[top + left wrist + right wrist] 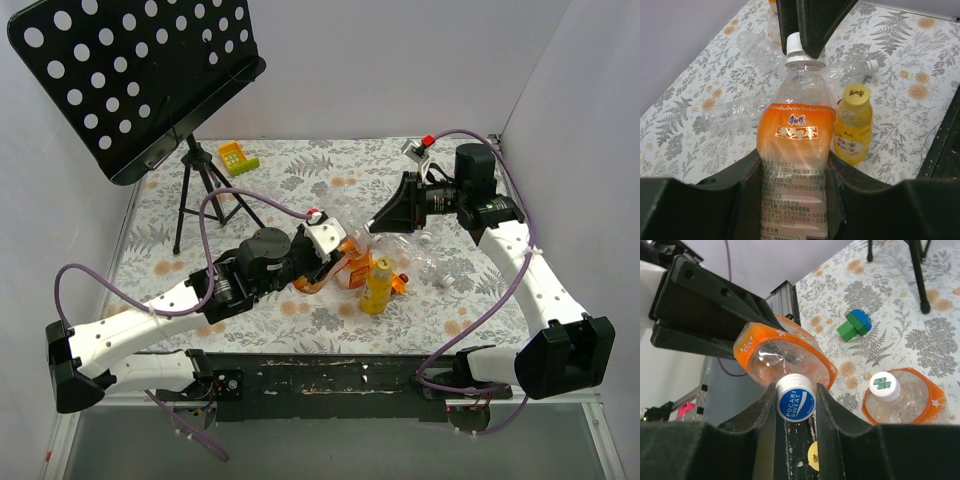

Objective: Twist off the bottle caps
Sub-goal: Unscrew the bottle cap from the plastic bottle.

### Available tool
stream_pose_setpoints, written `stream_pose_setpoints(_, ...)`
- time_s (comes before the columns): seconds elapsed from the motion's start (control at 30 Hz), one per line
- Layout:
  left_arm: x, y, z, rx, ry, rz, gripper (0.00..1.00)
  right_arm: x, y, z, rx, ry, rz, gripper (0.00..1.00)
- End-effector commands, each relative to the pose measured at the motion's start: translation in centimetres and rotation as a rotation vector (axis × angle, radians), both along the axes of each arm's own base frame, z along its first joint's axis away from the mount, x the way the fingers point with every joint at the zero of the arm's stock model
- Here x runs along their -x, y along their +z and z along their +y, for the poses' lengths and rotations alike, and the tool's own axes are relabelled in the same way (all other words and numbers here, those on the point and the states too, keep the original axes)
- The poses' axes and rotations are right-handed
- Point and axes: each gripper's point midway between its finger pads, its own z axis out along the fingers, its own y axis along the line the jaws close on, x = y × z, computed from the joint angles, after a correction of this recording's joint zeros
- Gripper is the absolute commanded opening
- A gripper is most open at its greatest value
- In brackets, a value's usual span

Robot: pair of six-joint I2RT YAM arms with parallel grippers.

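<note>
My left gripper (pixel 794 170) is shut on the body of an orange-labelled drink bottle (pixel 796 135) and holds it above the table. My right gripper (pixel 795 392) is shut on that bottle's white cap (pixel 795 397), which has a blue top; the cap also shows in the left wrist view (pixel 796 45). In the top view the two grippers (pixel 330 262) (pixel 372 227) meet at mid-table. A yellow bottle (pixel 854 125) with a yellow cap (pixel 857 94) stands beside it. A second orange-labelled bottle (pixel 905 405) with a white cap (pixel 881 385) stands below.
Several clear empty bottles (pixel 735 112) lie on the floral table (pixel 300 180) behind the held one. A green-and-blue toy block (pixel 855 325) lies further off. A black music stand (pixel 140 80) on a tripod stands at the back left, with a yellow-green toy (pixel 238 157) near it.
</note>
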Motion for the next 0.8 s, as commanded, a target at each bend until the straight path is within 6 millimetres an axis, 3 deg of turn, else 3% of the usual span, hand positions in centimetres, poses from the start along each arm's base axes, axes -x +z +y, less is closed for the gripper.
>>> stream_pose_setpoints(0.0, 2.0, 2.5, 0.5, 0.095, -0.081, 0.005, 0.0, 2.4, 2.2, 0.0, -0.082, 0.146, -0.171, 0.01)
stream_pose_setpoints(0.17, 3.5, 1.5, 0.9, 0.123, -0.186, 0.145, 0.0, 3.4, 3.0, 0.2, -0.116, 0.223, -0.358, 0.01)
stream_pose_setpoints(0.4, 4.6, 2.3, 2.5, 0.216, -0.36, 0.331, 0.0, 4.2, 3.8, 0.8, -0.113, 0.283, -0.698, 0.01)
stream_pose_setpoints(0.57, 5.7, 1.8, 2.7, 0.215, -0.508, 0.506, 0.0, 3.9, 3.5, 1.2, -0.077, 0.305, -0.888, 0.01)
stream_pose_setpoints(0.77, 4.4, 1.4, 3.3, 0.225, -0.49, 0.517, 0.0, 3.7, 3.2, 1.0, -0.052, 0.304, -0.919, 0.01)
